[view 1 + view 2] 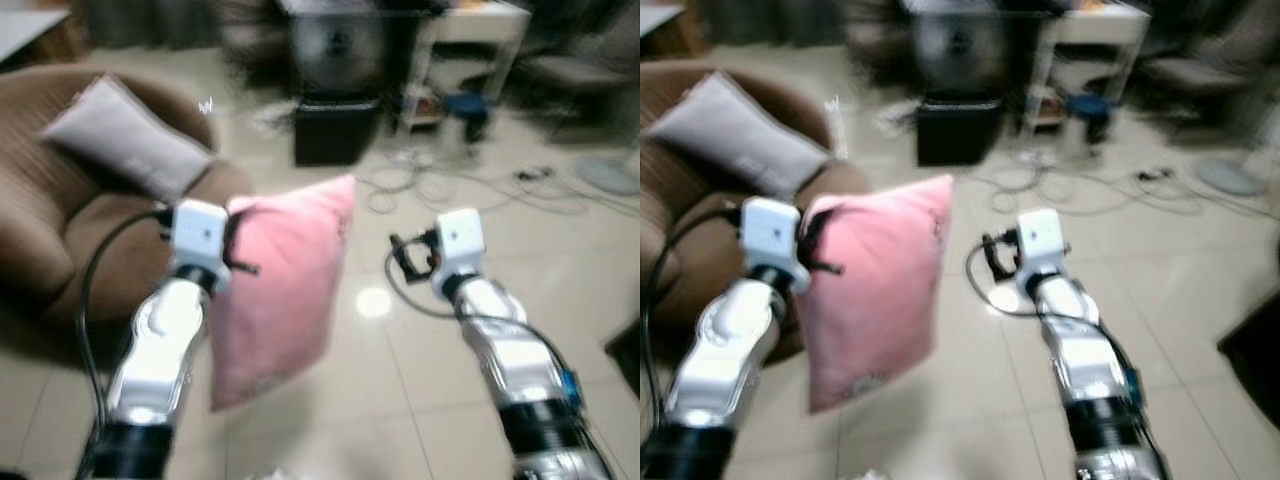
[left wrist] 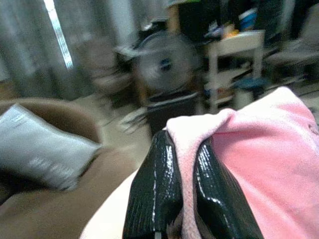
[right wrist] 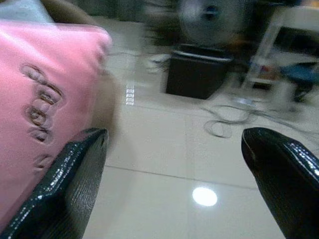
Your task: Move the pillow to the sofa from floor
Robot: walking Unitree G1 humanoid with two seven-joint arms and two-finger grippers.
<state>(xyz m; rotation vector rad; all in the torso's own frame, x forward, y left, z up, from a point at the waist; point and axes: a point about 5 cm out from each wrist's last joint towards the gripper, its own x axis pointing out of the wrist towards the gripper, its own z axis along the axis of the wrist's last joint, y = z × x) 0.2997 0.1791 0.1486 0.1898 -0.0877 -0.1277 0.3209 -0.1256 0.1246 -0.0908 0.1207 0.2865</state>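
Note:
A pink pillow (image 1: 285,280) hangs in the air above the tiled floor, held by its upper left corner. My left gripper (image 2: 185,186) is shut on that corner, with pink fabric pinched between its black fingers (image 2: 154,194). The brown sofa (image 1: 60,230) stands to the left, with a grey pillow (image 1: 125,135) lying on it. My right gripper (image 3: 174,164) is open, to the right of the pink pillow (image 3: 40,99) and apart from it, with nothing between its fingers.
A fan (image 1: 335,45) on a black box (image 1: 335,130) stands ahead. A white table (image 1: 470,40) is at the back right. Loose cables (image 1: 450,180) lie on the floor. A dark object (image 1: 625,350) sits at the right edge.

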